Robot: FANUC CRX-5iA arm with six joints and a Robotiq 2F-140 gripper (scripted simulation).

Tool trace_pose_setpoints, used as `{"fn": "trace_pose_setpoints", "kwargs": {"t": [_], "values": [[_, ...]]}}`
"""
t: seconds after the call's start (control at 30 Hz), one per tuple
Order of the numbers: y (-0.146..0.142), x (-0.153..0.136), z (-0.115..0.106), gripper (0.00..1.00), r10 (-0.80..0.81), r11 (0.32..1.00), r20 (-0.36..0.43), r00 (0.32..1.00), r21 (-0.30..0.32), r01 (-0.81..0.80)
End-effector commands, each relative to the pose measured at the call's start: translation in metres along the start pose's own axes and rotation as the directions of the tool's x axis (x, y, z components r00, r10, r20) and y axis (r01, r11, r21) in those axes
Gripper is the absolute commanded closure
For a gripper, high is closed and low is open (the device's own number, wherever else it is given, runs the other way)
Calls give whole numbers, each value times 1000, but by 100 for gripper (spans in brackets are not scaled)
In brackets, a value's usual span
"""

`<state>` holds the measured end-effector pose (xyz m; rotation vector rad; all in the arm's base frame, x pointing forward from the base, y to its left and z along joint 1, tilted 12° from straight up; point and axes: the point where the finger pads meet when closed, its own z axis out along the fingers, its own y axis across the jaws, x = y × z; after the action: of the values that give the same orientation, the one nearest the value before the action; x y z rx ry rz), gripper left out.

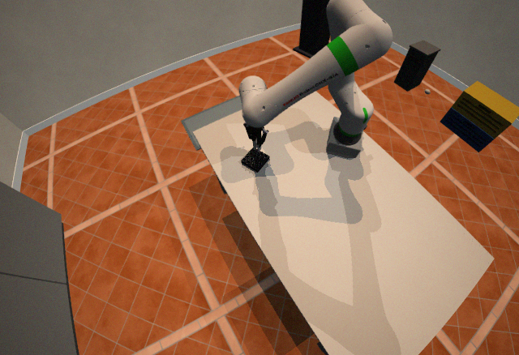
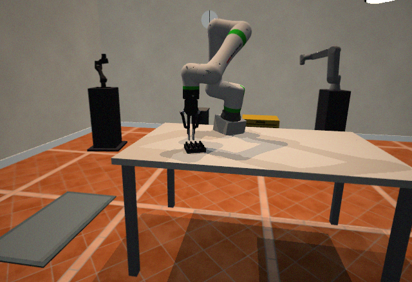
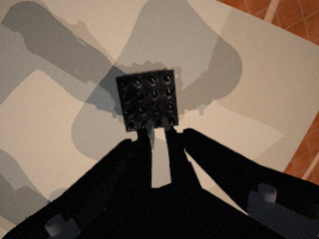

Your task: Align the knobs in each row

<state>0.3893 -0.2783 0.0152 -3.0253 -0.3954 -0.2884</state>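
Knob box sits near one long edge of the tabletop, toward a corner. Above its knobs, the claw stands slightly spread, holding nothing. The arm's base is well apart; the longer stretch of tabletop lies beyond.

Place: robotics lab or showroom | robot arm on pale table, centre | smaller arms on black pedestals, left and right | plain grey walls, orange tiled floor
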Motion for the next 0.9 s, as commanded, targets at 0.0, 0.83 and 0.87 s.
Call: {"fn": "trace_pose_setpoints", "kwargs": {"t": [0.0,0.83,0.87], "values": [[0,0,-11,88,0,1000,0,1000,0,0],[0,0,-20,88,32,999,0,999,0,-32],[0,0,-20,88,59,998,0,998,0,-59]]}}
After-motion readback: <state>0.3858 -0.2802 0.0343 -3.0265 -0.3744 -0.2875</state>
